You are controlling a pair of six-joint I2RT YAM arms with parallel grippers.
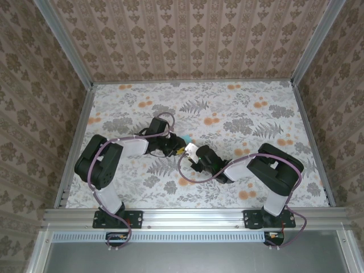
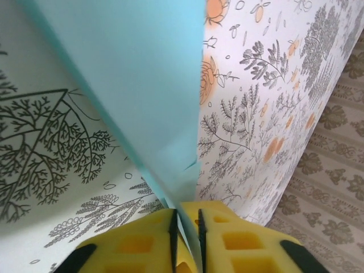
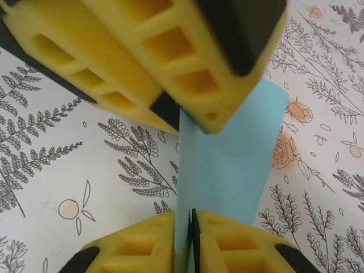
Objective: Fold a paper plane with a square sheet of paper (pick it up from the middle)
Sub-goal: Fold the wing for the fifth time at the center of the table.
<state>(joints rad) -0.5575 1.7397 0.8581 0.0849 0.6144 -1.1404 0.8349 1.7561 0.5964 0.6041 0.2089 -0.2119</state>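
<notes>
Left gripper (image 2: 186, 219) and right gripper (image 3: 191, 224) each pinch the sheet of paper (image 3: 227, 159) — opposed pulling could tear it; a slack pinch lets the crease slip.

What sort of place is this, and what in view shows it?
Probably a purpose-built robot test cell, not a home: an aluminium frame boxes in the floral table, wallpapered panels stand as walls, and left arm and right arm are bolted to its near rail.

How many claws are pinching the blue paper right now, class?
2. The left claw is shut on the blue paper at one end, and the right claw is shut on it at the other, facing the left one closely.
</notes>
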